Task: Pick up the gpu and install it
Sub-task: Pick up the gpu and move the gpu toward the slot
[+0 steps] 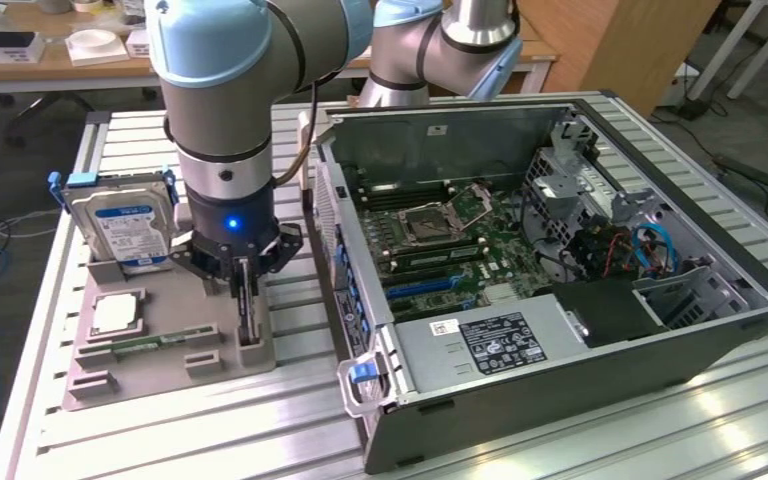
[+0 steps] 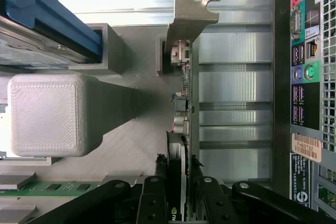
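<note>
The gpu (image 2: pixel 184 93) stands on edge in a slot of the grey holder (image 1: pixel 131 365), still seated there. In the wrist view I see it edge-on: green board, black cooler and, at its far end, the silver bracket (image 2: pixel 189 14). My gripper (image 2: pixel 179 174) reaches straight down over it, with the black fingers (image 2: pixel 155 192) pressed against both faces of the card. In the exterior view the gripper (image 1: pixel 244 290) sits low over the gpu (image 1: pixel 249 322), at the holder's edge nearest the open computer case (image 1: pixel 531 250).
The holder also carries an upright hard drive (image 1: pixel 124 225), a processor (image 1: pixel 117 312) and a memory stick (image 1: pixel 137 347). The case lies on its side at the exterior view's right, motherboard (image 1: pixel 451 250) exposed, its rear ports (image 2: pixel 302 72) close beside the gpu.
</note>
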Motion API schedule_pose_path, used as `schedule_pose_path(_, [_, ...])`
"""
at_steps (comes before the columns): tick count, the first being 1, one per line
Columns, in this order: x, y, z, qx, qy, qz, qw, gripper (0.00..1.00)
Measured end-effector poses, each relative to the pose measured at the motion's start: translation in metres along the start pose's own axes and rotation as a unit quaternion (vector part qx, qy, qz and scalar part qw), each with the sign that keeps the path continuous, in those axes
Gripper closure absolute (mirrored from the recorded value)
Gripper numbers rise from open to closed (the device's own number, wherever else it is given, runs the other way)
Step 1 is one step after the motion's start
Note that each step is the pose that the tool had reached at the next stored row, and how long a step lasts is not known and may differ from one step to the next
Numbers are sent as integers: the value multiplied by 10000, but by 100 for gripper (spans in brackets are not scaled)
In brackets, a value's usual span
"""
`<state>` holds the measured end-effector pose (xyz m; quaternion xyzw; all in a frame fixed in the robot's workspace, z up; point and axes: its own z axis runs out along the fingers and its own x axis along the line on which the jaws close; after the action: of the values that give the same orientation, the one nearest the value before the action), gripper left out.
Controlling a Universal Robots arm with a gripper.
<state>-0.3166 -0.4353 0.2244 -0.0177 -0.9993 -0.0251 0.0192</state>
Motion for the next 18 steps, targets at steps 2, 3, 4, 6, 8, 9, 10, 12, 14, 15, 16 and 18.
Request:
schedule_pose_path(2, [0, 0, 0, 0, 0, 0, 10000, 73])
schedule_pose_path(3, [0, 0, 0, 0, 0, 0, 10000, 73])
schedule_pose_path(4, [0, 0, 0, 0, 0, 0, 10000, 73])
schedule_pose_path(6, [0, 0, 0, 0, 0, 0, 10000, 73])
schedule_pose_path(8, [0, 0, 0, 0, 0, 0, 10000, 73])
schedule_pose_path(9, [0, 0, 0, 0, 0, 0, 10000, 73])
schedule_pose_path(10, [0, 0, 0, 0, 0, 0, 10000, 73])
schedule_pose_path(12, [0, 0, 0, 0, 0, 0, 10000, 73])
schedule_pose_path(14, [0, 0, 0, 0, 0, 0, 10000, 73])
schedule_pose_path(15, [0, 0, 0, 0, 0, 0, 10000, 73])
schedule_pose_path(16, [0, 0, 0, 0, 0, 0, 10000, 73])
schedule_pose_path(18, [1, 0, 0, -3, -1, 0, 10000, 73])
